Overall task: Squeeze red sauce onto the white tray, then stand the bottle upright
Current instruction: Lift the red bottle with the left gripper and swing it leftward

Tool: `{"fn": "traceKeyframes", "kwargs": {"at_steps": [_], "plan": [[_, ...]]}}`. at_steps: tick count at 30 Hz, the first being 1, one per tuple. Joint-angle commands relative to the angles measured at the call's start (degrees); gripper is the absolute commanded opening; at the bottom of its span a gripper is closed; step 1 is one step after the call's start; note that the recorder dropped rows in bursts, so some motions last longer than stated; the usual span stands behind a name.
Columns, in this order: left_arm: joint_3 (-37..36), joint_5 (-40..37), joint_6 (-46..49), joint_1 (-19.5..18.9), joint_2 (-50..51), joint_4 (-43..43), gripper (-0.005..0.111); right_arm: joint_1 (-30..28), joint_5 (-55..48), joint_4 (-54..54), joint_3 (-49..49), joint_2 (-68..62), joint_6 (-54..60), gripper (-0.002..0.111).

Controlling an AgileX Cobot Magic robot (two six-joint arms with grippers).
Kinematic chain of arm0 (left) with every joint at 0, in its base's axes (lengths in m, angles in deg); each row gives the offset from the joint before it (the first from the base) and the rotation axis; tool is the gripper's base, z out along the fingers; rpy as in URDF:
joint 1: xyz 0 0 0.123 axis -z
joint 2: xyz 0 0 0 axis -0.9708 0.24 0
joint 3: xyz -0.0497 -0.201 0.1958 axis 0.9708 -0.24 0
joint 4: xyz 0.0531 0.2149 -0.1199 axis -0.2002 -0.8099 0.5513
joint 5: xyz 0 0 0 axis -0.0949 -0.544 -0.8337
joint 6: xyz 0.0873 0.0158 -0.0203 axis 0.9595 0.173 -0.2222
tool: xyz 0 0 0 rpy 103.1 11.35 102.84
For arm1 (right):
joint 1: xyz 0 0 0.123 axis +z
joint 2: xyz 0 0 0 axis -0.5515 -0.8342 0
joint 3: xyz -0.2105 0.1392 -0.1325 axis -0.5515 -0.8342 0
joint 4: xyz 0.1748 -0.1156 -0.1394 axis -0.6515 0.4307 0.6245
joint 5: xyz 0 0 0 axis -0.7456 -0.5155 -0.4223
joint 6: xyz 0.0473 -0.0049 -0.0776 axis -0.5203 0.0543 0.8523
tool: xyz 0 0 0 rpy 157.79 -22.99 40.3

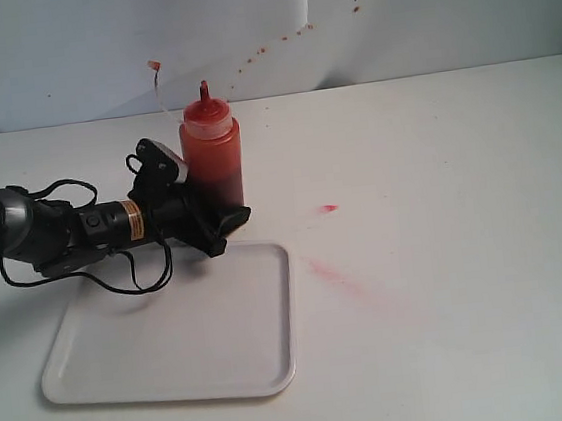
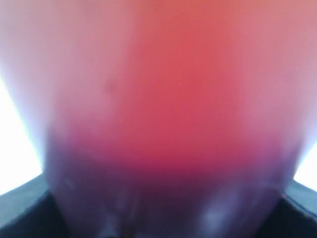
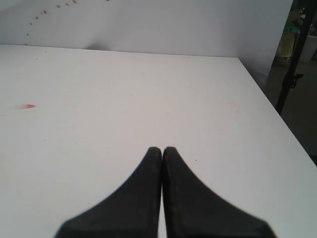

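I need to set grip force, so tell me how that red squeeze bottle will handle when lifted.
The bottle looks like soft translucent plastic, so its walls will probably give under the left gripper, perhaps squirting from the nozzle. It is tall and narrow, so a push up high could tip it. The darker lower part suggests weight sitting low.

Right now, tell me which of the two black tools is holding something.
The left tool: it clasps the lower part of the upright translucent red plastic squeeze bottle. The right tool is shut on nothing above the white table.
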Motion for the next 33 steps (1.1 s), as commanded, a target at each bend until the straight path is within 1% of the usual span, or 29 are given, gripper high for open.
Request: {"fn": "traceKeyframes", "kwargs": {"at_steps": [1, 3, 6, 9, 12, 14, 20, 23, 26, 29, 33], "plan": [[0.0, -0.5, 0.1, 0.1, -0.7, -0.2, 0.001, 0.1, 0.0, -0.1, -0.2, 0.3, -0.3, 0.000], [0.0, -0.5, 0.1, 0.1, -1.2, -1.5, 0.001, 0.1, 0.0, -0.1, -0.2, 0.3, -0.3, 0.000], [0.0, 0.4, 0.0, -0.6, -2.9, -5.7, 0.001, 0.1, 0.0, -0.1, -0.2, 0.3, -0.3, 0.000], [0.0, 3.3, -4.0, -1.2, -4.3, -7.9, 0.001, 0.1, 0.0, -0.1, -0.2, 0.3, -0.3, 0.000], [0.0, 8.5, -6.8, -2.2, -5.3, -11.1, 0.001, 0.1, 0.0, -0.1, -0.2, 0.3, -0.3, 0.000], [0.0, 12.7, -7.3, -3.4, -5.8, -14.1, 0.000, 0.1, 0.0, -0.1, -0.2, 0.3, -0.3, 0.000], [-0.3, 24.4, -10.3, -7.6, -6.5, -16.0, 0.000, 0.1, 0.0, -0.1, -0.2, 0.3, -0.3, 0.000], [-0.6, 24.5, -10.9, -10.3, -6.5, -18.3, 0.000, 0.1, 0.0, -0.1, -0.2, 0.3, -0.3, 0.000], [-3.3, 24.5, -10.8, -12.7, -7.8, -17.6, 0.000, 0.1, 0.0, -0.1, -0.2, 0.3, -0.3, 0.000], [-8.4, 24.5, -10.1, -14.8, -10.8, -13.2, 0.000, 0.1, 0.0, -0.1, -0.2, 0.3, -0.3, 0.000], [-15.1, 24.5, -4.9, -16.4, -17.1, -12.4, 0.000, 0.1, 0.0, -0.1, -0.2, 0.3, -0.3, 0.000]]}}
